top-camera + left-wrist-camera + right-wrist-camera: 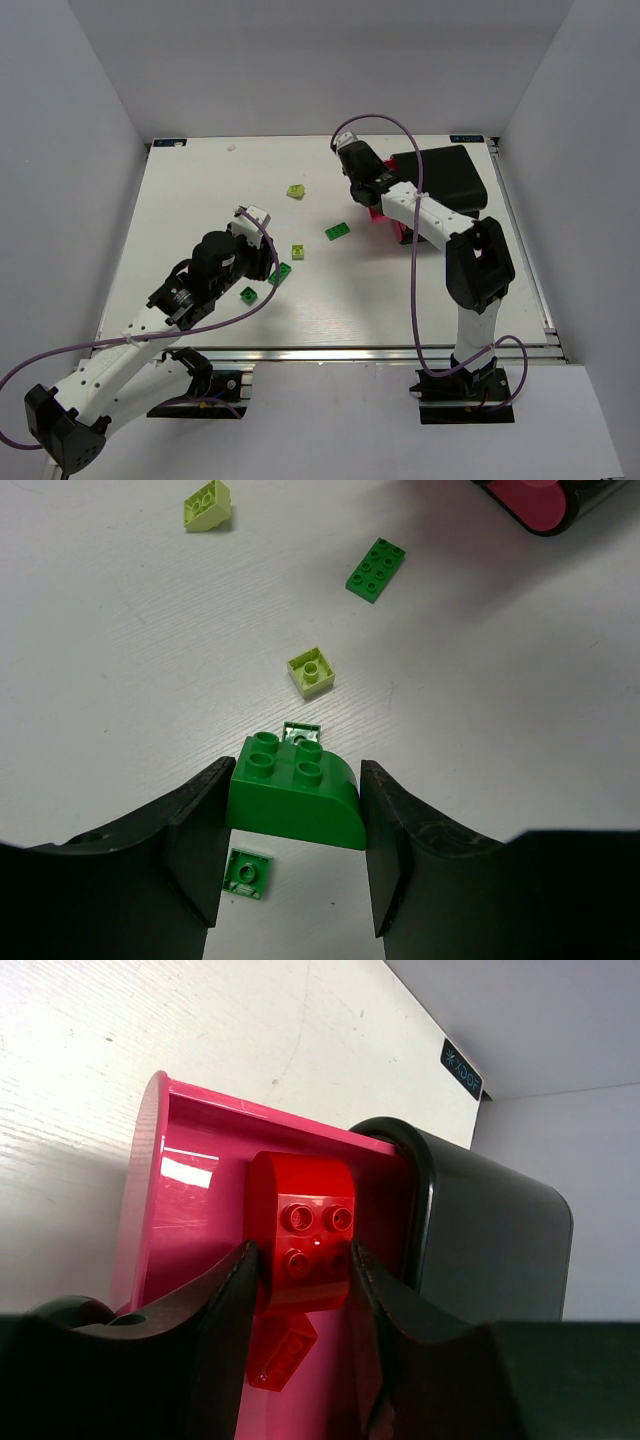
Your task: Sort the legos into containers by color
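From above, loose legos [338, 231] lay on the surface [190, 190], well apart from the containers [445, 175] at the right rear. At the left wrist, the left gripper [295, 818] was half closed on a green brick [290, 792]. At the right wrist, the right gripper [302, 1265] pinched a red brick [300, 1222] over the open pink drawer [190, 1160]; we judged it best to lower it within the walls before letting go.

Pink drawer [530, 505] cropped, green piece [302, 729] half hidden
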{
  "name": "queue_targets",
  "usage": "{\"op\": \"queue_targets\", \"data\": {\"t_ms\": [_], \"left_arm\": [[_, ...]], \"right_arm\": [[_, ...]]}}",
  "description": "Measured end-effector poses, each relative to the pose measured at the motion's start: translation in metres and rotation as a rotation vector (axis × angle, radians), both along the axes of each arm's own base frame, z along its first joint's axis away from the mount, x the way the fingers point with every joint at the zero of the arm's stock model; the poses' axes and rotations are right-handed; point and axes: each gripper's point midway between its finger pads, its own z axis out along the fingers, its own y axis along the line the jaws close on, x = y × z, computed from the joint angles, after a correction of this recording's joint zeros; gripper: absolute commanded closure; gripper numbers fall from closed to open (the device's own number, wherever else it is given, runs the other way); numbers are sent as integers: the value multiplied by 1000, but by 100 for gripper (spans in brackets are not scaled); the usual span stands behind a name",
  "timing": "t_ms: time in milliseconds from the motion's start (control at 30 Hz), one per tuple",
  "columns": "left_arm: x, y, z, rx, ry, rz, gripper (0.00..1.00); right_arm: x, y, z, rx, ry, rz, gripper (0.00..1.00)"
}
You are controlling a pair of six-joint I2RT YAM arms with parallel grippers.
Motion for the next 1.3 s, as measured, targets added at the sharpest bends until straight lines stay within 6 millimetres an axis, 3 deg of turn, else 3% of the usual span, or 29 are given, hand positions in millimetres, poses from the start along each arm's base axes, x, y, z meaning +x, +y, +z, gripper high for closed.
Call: {"op": "queue_targets", "data": {"t_ms": [133,267,600,1067,1300], "left_arm": [[0,0,0,0,0,0,82],[0,0,0,-1,0,0,82],[0,0,1,-3,-3,0,82],[0,0,1,-3,-3,0,82],[-1,0,2,-4,-4,0,82]], "right_arm": [[0,0,0,7,-1,-3,92],[0,1,1,14,-3,-5,97],[-15,-8,4,-78,-38,30,97],[-17,-7,10,-325,-215,83,97],[-15,-6,23,-346,-264,73,91]]}}
